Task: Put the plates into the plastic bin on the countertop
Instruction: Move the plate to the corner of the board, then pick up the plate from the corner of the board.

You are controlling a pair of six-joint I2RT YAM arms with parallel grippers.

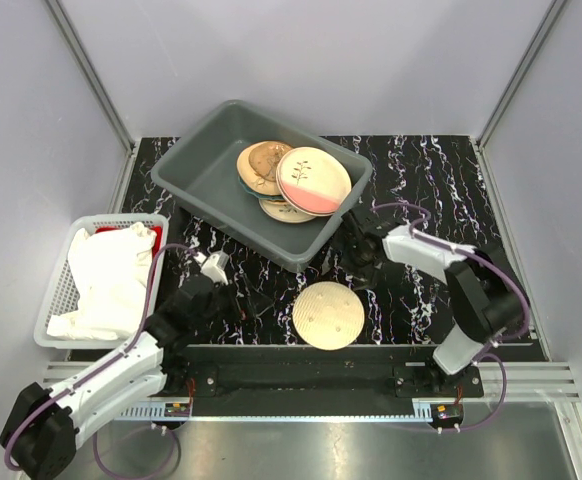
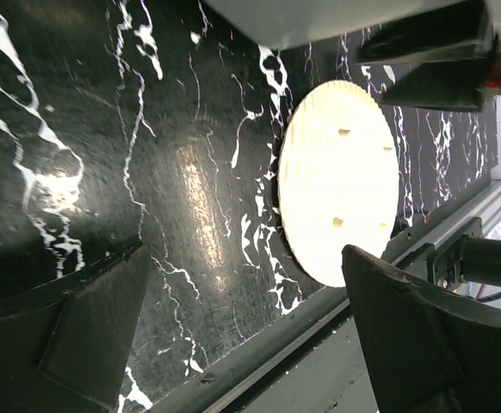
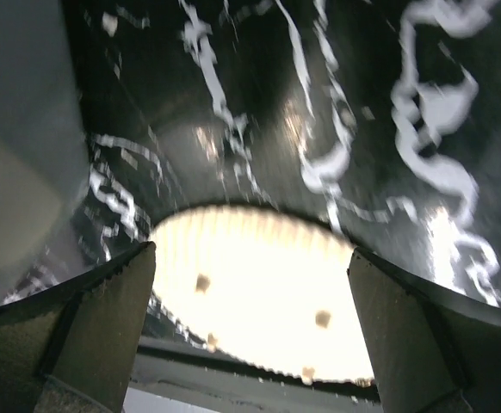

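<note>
A pale round plate point(image 1: 328, 315) with a woven look lies flat on the black veined countertop point(image 1: 441, 180) near the front edge. The grey plastic bin point(image 1: 203, 170) stands at the back, with several plates point(image 1: 296, 180) stacked in its right end; a cream-and-pink one with a leaf sprig lies on top. My left gripper point(image 1: 233, 300) is open, low over the counter to the left of the lone plate point(image 2: 341, 181). My right gripper point(image 1: 357, 258) is open too, between the bin and that plate point(image 3: 259, 284), which shows between its fingers point(image 3: 87, 327) without touching them.
A white mesh basket point(image 1: 63, 275) holding white cloth sits at the left edge. A dark metal rail point(image 1: 311, 355) runs along the front of the counter, right in front of the lone plate. Grey walls enclose the back and sides.
</note>
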